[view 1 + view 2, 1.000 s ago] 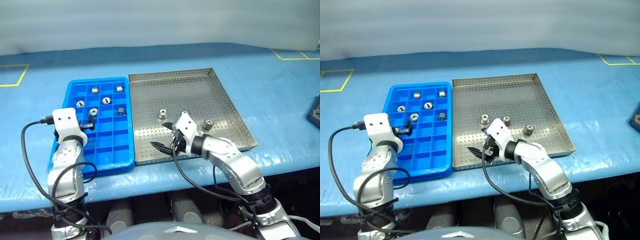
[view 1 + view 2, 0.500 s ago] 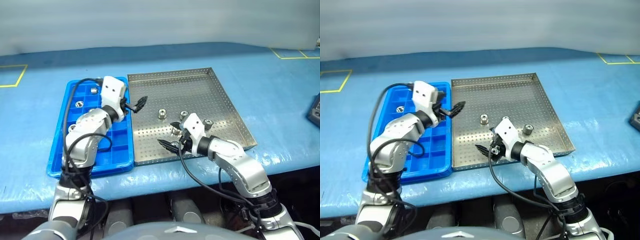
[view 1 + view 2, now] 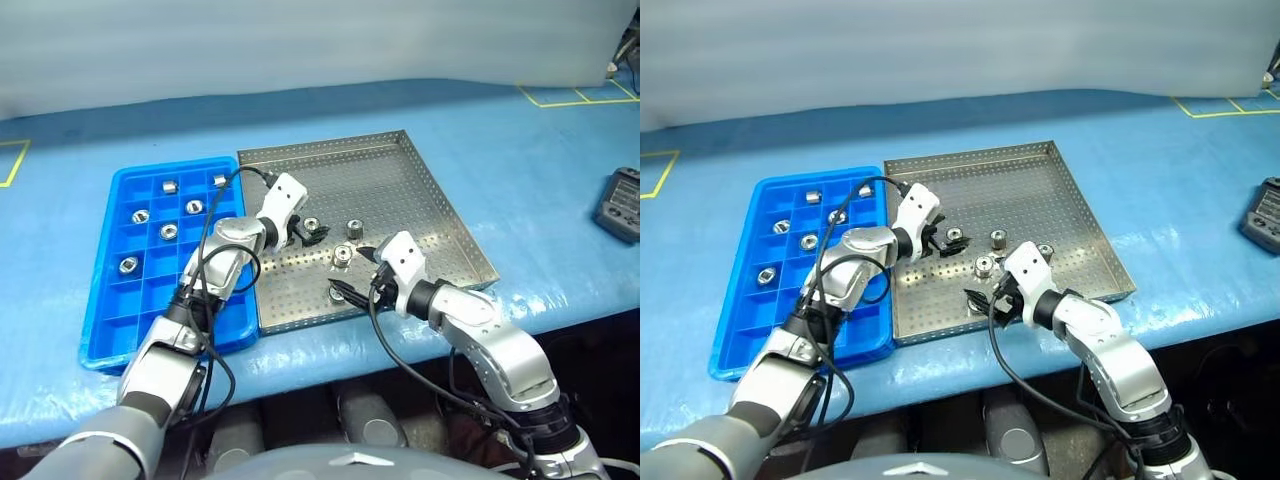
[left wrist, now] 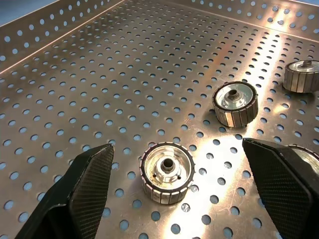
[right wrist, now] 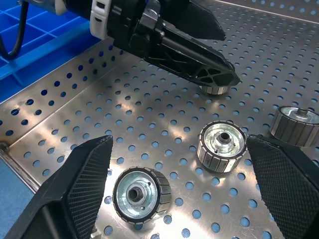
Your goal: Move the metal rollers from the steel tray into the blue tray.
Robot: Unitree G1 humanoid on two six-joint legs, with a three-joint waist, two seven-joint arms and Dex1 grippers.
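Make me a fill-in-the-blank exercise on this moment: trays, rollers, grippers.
1. The blue tray holds ___ rollers.
2. The steel tray holds ___ rollers.
3. The left gripper and the right gripper both have their jaws ___.
4. Both grippers are over the ___ tray.

Missing words: six; four; open; steel

Silver perforated steel tray [image 3: 420,205], blue gridded tray [image 3: 110,335]
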